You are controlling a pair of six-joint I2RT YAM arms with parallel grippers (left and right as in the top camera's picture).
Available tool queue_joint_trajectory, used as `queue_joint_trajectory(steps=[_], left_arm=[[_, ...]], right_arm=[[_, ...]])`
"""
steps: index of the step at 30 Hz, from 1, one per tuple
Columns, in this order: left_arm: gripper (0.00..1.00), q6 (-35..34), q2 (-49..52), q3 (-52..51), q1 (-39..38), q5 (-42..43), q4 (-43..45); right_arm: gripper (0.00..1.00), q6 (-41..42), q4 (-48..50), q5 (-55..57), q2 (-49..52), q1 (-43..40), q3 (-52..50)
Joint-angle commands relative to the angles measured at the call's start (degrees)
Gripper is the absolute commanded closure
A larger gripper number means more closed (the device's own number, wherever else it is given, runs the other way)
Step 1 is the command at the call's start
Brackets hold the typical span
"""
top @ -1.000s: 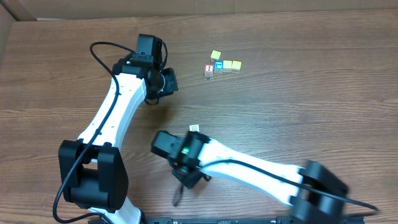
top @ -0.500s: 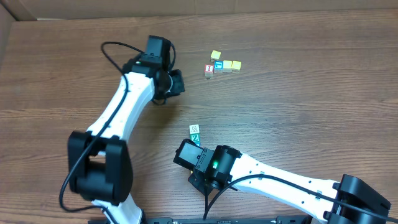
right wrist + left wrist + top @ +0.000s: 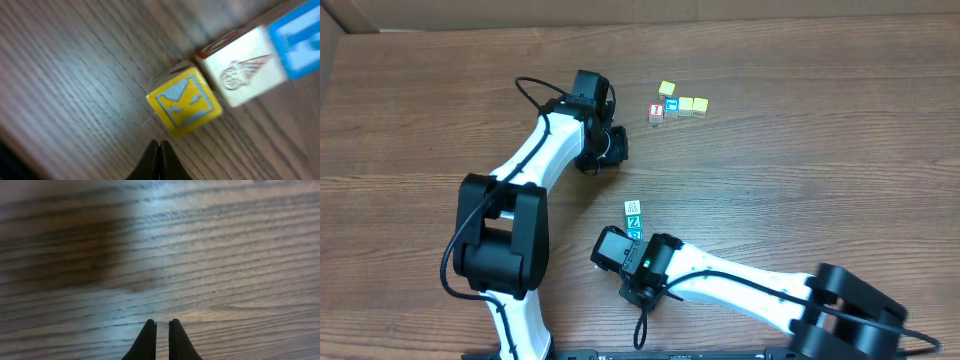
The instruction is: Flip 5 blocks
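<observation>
Three blocks show from overhead in a short row at mid-table: a whitish one (image 3: 633, 207), a green-faced Z (image 3: 634, 221) and a teal one (image 3: 636, 234). The right wrist view shows the row's near end from above, with two more blocks, as a yellow face with a blue picture (image 3: 185, 102), a white face with an ice-cream cone (image 3: 240, 72) and a blue face (image 3: 297, 40). My right gripper (image 3: 160, 145) is shut and empty, its tips just short of the yellow face. My left gripper (image 3: 162, 325) is shut over bare wood, left of the far cluster (image 3: 612, 148).
A cluster of cubes sits at the back: a yellow one (image 3: 666, 89), a red-faced one (image 3: 656, 112), a teal one (image 3: 670, 104) and two yellow-tan ones (image 3: 686, 104). The right arm (image 3: 740, 285) lies across the near table.
The left arm swung right toward the far cluster while its jaws closed. The right arm shifted along the near side, uncovering the green and teal blocks below the whitish one.
</observation>
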Motion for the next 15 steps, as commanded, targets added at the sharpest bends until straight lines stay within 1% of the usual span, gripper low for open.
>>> queue_joint_trajectory(steps=[1,7,15], left_arm=[[0.96,2.99,1.14,0.81,-1.33,1.49,-0.09],[0.96,2.78,1.25,0.74,-1.60,1.53,-0.72],[0.96,2.80,1.31,0.42,-1.75,1.55,-1.31]], right_arm=[[0.96,-2.80,0.90,-1.84,1.16,0.33,-0.55],[0.96,-4.57,1.44,-3.17,1.16,1.27,-0.55],[0.96,-4.98,2.19,-3.15,1.73,1.68,-0.55]])
